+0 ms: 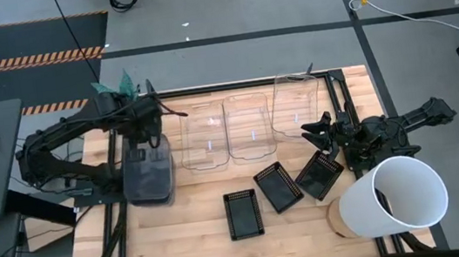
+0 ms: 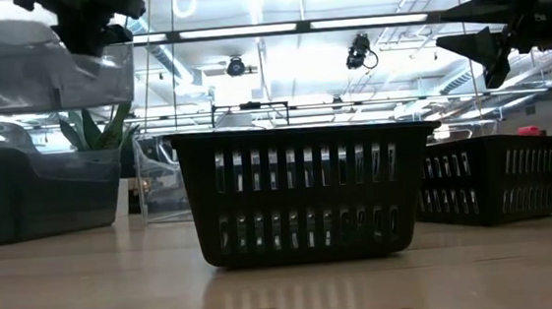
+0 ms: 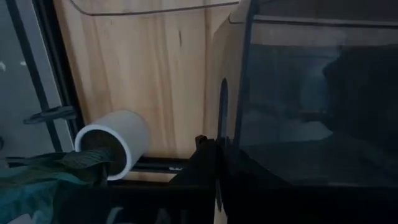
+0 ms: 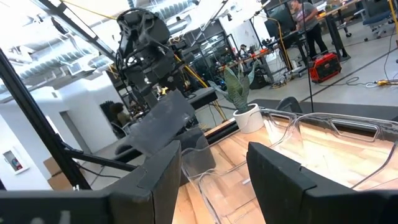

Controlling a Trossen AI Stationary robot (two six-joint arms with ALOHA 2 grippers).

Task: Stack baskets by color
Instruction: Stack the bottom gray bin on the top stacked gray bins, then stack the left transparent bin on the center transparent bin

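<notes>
Taking the big white bucket [image 1: 400, 197] at the right front of the wooden surface [image 1: 190, 239] as the landmark, the smoky grey trays [image 1: 148, 172] sat farthest to its left, rounded and translucent, stacked at the surface's left edge; the low view showed the upper one [image 2: 42, 66] lifted and tilted above the ones below. The left claw [image 1: 154, 142] was over that stack, shut on the raised tray's rim, its dark fingers [image 3: 208, 163] pinching the grey wall in the wrist view. A small white plant pot [image 3: 118, 144] with green leaves lay just behind the stack. Nearer the bucket, three tall clear bins stood in a row along the back: the first [image 1: 204, 137], the second [image 1: 249, 127] touching it, and the third [image 1: 297, 103] set slightly farther back; nothing showed inside any of them. In front of them, three smaller black mesh-sided baskets lay apart from one another: one [image 1: 242, 213] squarely placed, one [image 1: 278, 186] turned at an angle, one [image 1: 319, 175] just beside the bucket's left. The right claw [image 1: 316, 134] hovered above that last basket, behind the bucket, its fingers [image 4: 163, 174] partly open and holding nothing. The bucket stood upright, its mouth open, what lay inside it hard to make out.
</notes>
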